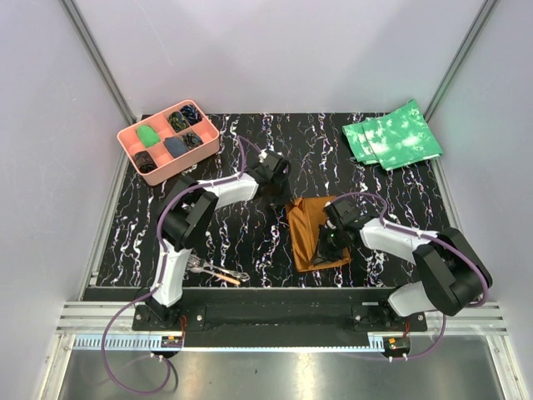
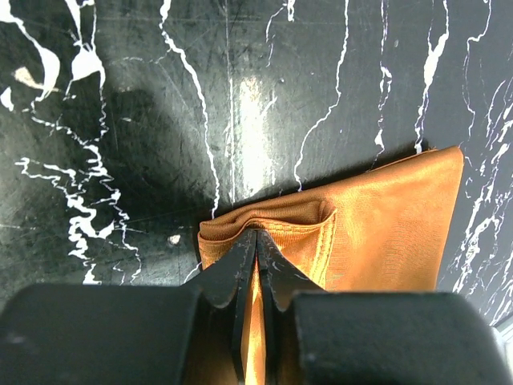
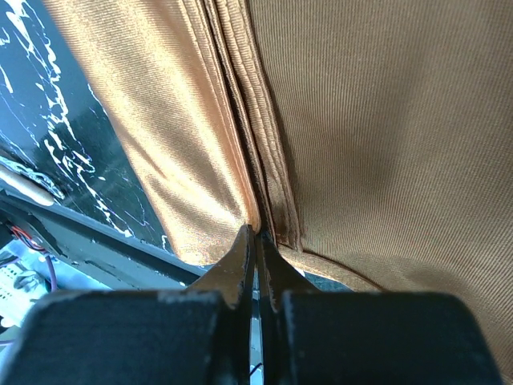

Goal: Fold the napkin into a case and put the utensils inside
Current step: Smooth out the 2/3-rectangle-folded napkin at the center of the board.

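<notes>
The rust-brown napkin (image 1: 308,227) lies folded into a narrow oblong on the black marbled table, right of centre. My left gripper (image 1: 279,196) is at its far left corner. In the left wrist view that gripper (image 2: 256,234) is shut on a fold of the napkin (image 2: 393,216), with cloth showing between its fingers. My right gripper (image 1: 331,242) is over the near right part. In the right wrist view it (image 3: 256,230) is shut on the layered edge of the napkin (image 3: 385,120). The utensils, a silver fork (image 1: 200,265) and a slim piece with an orange-tan end (image 1: 225,277), lie by the left arm's base.
A pink compartment tray (image 1: 132,133) with small items stands at the far left corner. Green mottled cloths (image 1: 391,137) lie at the far right. White walls close in the table on three sides, and a black rail runs along the near edge.
</notes>
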`<state>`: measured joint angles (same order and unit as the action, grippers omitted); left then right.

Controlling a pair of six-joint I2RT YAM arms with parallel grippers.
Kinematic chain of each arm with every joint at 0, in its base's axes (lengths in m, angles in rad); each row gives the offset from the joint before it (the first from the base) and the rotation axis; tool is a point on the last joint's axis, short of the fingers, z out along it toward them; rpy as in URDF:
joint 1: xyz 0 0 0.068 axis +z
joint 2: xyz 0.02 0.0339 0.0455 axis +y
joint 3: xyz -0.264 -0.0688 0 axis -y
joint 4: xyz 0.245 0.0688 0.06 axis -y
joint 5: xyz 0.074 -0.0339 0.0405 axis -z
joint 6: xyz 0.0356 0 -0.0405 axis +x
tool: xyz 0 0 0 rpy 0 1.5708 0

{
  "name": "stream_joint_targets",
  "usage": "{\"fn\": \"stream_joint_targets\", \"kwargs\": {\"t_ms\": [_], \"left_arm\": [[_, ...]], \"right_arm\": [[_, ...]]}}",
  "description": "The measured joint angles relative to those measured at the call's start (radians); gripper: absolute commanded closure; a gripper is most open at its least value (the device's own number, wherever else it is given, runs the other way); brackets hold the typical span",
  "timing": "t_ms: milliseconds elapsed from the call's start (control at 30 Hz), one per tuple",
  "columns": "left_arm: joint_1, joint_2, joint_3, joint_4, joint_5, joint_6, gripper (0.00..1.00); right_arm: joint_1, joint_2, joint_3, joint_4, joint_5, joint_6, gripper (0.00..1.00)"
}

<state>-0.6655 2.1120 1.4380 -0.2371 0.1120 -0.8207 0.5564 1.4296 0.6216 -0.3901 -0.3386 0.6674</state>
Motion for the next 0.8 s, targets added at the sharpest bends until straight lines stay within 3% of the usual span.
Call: {"fn": "stream_joint_targets", "kwargs": {"t_ms": [300,533,700,800], "left_arm": [[0.002,0.005,0.008,-0.006,0.01,0.013,0.93],[0.002,0.004,-0.001,0.011,0.02,0.012,0.93],[0.002,0.004,-0.009,0.029,0.024,0.012,0.93],[0.001,0.004,-0.01,0.03,0.024,0.012,0.93]], "right_arm": [[-0.003,-0.052,-0.03,0.023,0.023,0.029,0.67],[-0.02,-0.047,0.096,-0.055,0.055,-0.021,0.46],[-0.033,-0.043,0.217,-0.082,0.059,-0.076,0.44],[-0.044,0.011,0.28,-0.079,0.032,-0.121,0.58]]}}
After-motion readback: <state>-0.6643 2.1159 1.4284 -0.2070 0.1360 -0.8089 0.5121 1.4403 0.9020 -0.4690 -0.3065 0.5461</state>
